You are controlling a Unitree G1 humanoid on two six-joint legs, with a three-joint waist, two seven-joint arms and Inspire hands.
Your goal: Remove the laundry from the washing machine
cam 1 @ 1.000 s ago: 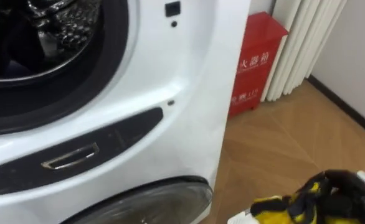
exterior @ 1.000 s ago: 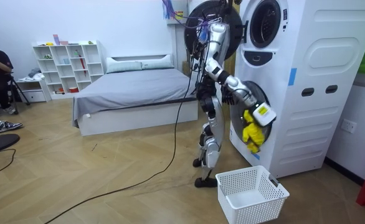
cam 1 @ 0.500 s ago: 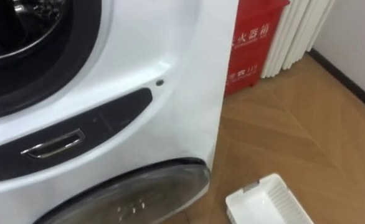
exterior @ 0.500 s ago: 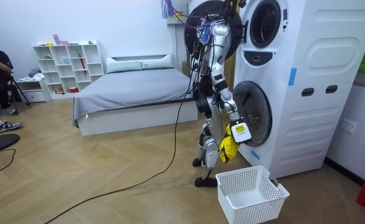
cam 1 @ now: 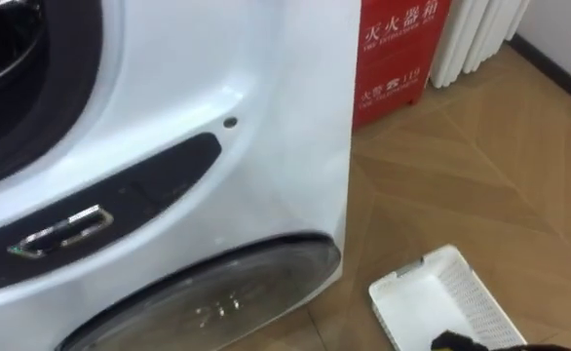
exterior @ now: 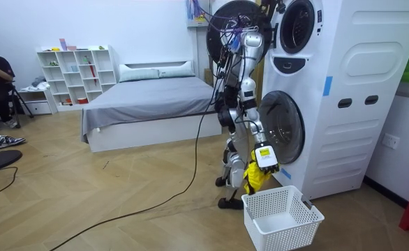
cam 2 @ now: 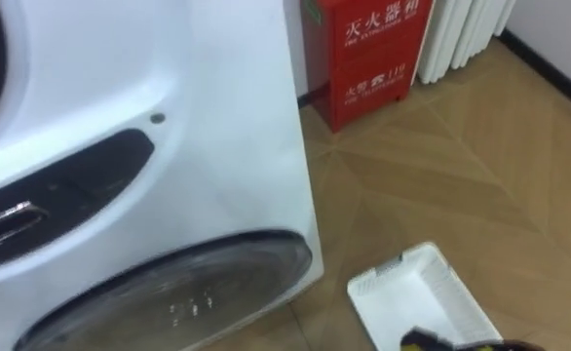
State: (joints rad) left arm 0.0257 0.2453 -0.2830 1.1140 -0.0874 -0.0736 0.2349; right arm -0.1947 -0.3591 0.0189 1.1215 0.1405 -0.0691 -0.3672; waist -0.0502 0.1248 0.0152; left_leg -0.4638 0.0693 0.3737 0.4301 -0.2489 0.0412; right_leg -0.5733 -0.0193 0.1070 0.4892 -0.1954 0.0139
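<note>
1. Stance: the robot stands upright, close before the washing machine (exterior: 344, 104), with its right arm hanging low toward the floor.
2. Right hand (exterior: 264, 156): clamped on a yellow garment (exterior: 254, 178), which dangles limp beneath the hand. The eye views catch a scrap of yellow and dark fingers at their bottom edge.
3. Basket (exterior: 281, 217): white and slatted, on the floor just below the hand and a little ahead of it. The garment's tail hangs at the rim nearest the robot. I cannot tell whether the tail is inside that rim or just outside it.
4. Step in hand, as I judge it: drop the garment into the basket. The picking from the drum looks done for this piece.
5. To do it well:
   - Carry the hand forward until the whole cloth hangs over the basket's open middle, not over the rim.
   - Lower until the tail pools on the basket floor, then spread the fingers fully so no fold snags.
   - Lift straight up afterward.
6. Hazards:
   - Letting go at the rim would probably drape the cloth over the edge or slide it onto the floor.
   - The lower door (exterior: 283, 136) bulges near the hand on the machine side, so keep the hand off it.
   - The basket looks light, and a nudge from the hand could shove it away.
</note>
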